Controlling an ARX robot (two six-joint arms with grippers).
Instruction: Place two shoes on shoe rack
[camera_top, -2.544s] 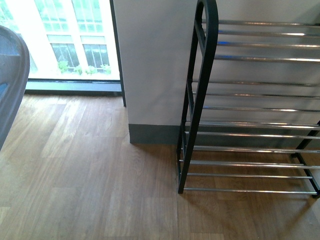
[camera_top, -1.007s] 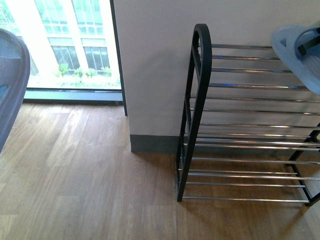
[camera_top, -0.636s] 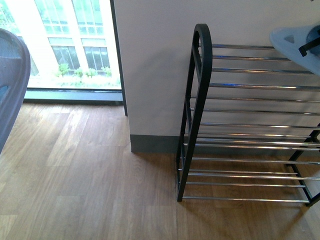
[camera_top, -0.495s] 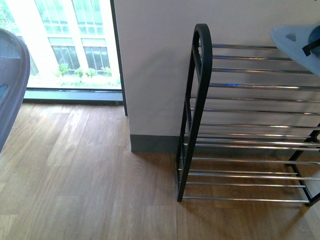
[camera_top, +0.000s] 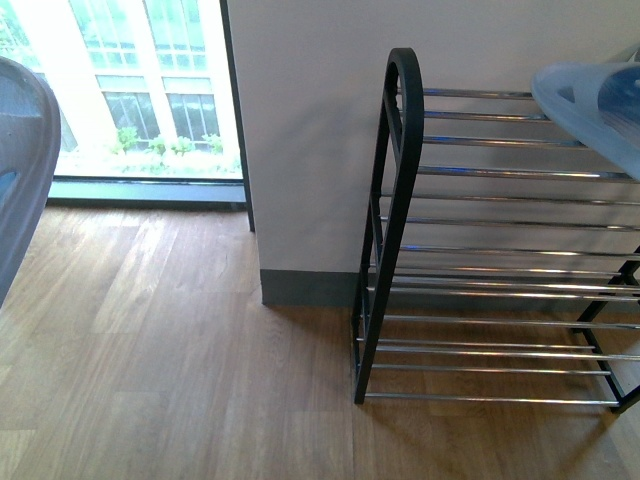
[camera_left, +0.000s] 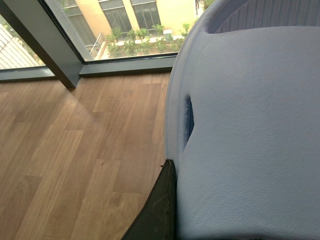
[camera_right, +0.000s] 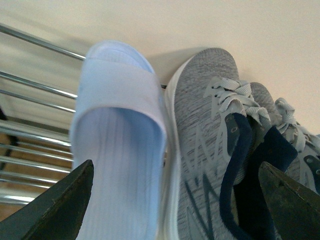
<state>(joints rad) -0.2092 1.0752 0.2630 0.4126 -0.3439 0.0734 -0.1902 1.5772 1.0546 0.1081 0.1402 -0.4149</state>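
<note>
Two pale blue slides: one (camera_left: 250, 135) at near left, pressed against a dark left finger (camera_left: 157, 210), grip unconfirmed; one (camera_right: 117, 150) resting on the top tier of the shoe rack (camera_top: 400, 200) at right, between the widely spread right fingers (camera_right: 50, 210). Two grey sneakers (camera_right: 210, 130) just right of that slide, touching it. Wooden floor (camera_top: 180, 360) below; window (camera_top: 130, 80) at far left.
</note>
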